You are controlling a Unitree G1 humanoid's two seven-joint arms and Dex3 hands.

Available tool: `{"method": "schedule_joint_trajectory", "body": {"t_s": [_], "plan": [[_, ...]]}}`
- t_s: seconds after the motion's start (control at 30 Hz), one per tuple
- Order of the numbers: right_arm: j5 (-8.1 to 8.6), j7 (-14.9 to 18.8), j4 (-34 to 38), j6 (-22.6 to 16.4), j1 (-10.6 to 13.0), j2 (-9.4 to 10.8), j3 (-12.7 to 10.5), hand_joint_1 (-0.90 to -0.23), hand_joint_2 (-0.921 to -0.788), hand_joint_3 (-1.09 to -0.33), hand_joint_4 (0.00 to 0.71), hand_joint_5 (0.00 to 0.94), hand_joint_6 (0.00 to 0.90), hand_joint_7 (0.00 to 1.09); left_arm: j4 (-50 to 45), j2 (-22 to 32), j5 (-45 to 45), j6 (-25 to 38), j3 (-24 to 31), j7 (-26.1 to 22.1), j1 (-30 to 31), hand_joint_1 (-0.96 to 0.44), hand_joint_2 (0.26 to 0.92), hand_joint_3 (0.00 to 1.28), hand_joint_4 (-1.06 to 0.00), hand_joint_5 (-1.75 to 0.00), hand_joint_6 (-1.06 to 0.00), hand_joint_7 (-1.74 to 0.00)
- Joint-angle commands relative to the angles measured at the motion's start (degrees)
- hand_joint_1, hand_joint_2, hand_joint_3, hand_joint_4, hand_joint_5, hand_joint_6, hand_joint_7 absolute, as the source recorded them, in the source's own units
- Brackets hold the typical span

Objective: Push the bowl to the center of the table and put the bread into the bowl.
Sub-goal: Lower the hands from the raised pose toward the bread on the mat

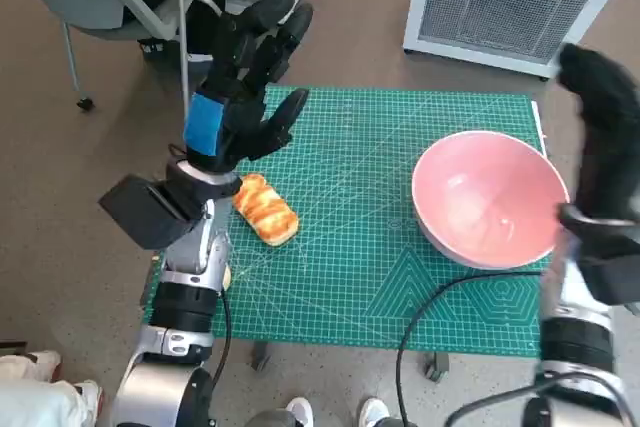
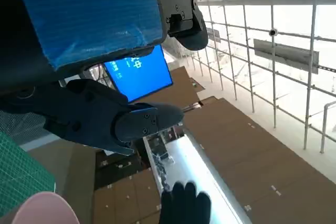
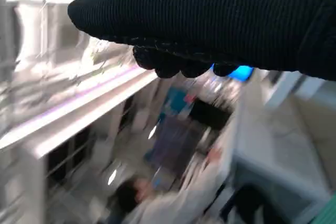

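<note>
A pink bowl (image 1: 490, 199) stands on the right side of the green cutting mat (image 1: 350, 247); its rim (image 2: 44, 208) also peeks into the left wrist view. A golden bread roll (image 1: 266, 209) lies on the mat's left part. My left hand (image 1: 245, 87) is raised above the mat's far left corner, fingers spread and holding nothing; it hangs above and beyond the bread. My right hand (image 1: 605, 117) in its black glove is lifted beside the bowl's right rim, blurred, with nothing in it. The glove (image 3: 220, 19) fills the right wrist view's upper part.
A white grille unit (image 1: 510, 2) stands beyond the table's far right. A chair frame (image 1: 130, 7) is off the far left corner. A black cable (image 1: 440, 307) loops over the mat's near edge. A person's shoes (image 1: 335, 412) show below the table. A blurred person (image 3: 173, 198) shows in the right wrist view.
</note>
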Motion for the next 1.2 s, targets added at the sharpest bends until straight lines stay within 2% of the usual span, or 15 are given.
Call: {"method": "schedule_joint_trajectory", "body": {"t_s": [0.03, 0.27, 0.5, 0.63, 0.83, 0.9, 1.0, 1.2], "plan": [[1.82, -1.3, 6.3, 0.1, 1.1, -1.5, -2.7, -0.597, -0.921, -0.757, 0.292, 0.0, 0.118, 0.44, -1.5, 0.0, 0.7, 0.6, -0.1, 0.6, 1.2, -0.33, 0.921, 0.51, -0.28, -0.01, 0.0, -0.78], [4.03, -1.7, 14.3, 2.3, 0.6, -3.2, -5.9, -0.594, -0.921, -0.775, 0.27, 0.0, 0.13, 0.39, -1.8, 0.0, 0.7, 1.0, -0.1, 1.0, 1.4, -0.33, 0.921, 0.51, -0.28, -0.02, 0.0, -0.77], [4.14, -4.5, 21.3, 7.0, 0.0, -3.8, -7.4, -0.522, -0.921, -0.807, 0.259, 0.0, 0.164, 0.3, -1.7, 0.1, 0.8, 1.3, 0.1, 1.1, 1.5, -0.33, 0.921, 0.51, -0.28, -0.02, 0.0, -0.77], [4.23, -5.5, 23.4, 10.1, -0.2, -3.7, -7.8, -0.508, -0.921, -0.8, 0.26, 0.0, 0.187, 0.24, -2.1, 0.2, 0.8, 1.6, 0.2, 1.2, 1.7, -0.33, 0.921, 0.51, -0.28, -0.02, 0.0, -0.77], [6.39, -2.1, 25.3, 16.0, -0.4, -2.6, -9.6, -0.521, -0.921, -0.765, 0.254, 0.0, 0.195, 0.19, -3.0, 0.5, 1.1, 1.8, 0.3, 1.4, 2.0, -0.33, 0.921, 0.51, -0.28, -0.02, 0.0, -0.77], [6.39, -1.6, 25.6, 17.2, -0.3, -2.2, -9.7, -0.528, -0.921, -0.759, 0.254, 0.0, 0.197, 0.18, -3.3, 0.6, 1.0, 2.0, 0.4, 1.4, 2.1, -0.33, 0.921, 0.51, -0.28, -0.02, 0.0, -0.77], [5.09, -2.9, 26.0, 18.4, 0.0, -2.1, -8.7, -0.533, -0.921, -0.759, 0.253, 0.0, 0.202, 0.18, -3.6, 0.7, 0.9, 2.1, 0.5, 1.3, 2.3, -0.33, 0.921, 0.51, -0.28, -0.02, 0.0, -0.78], [4.94, -2.6, 26.3, 20.4, -0.2, -0.4, -8.2, -0.534, -0.921, -0.78, 0.252, 0.001, 0.209, 0.17, -3.7, 1.1, 0.8, 2.2, 0.7, 1.2, 2.4, -0.33, 0.921, 0.51, -0.28, -0.02, 0.0, -0.78]]}}
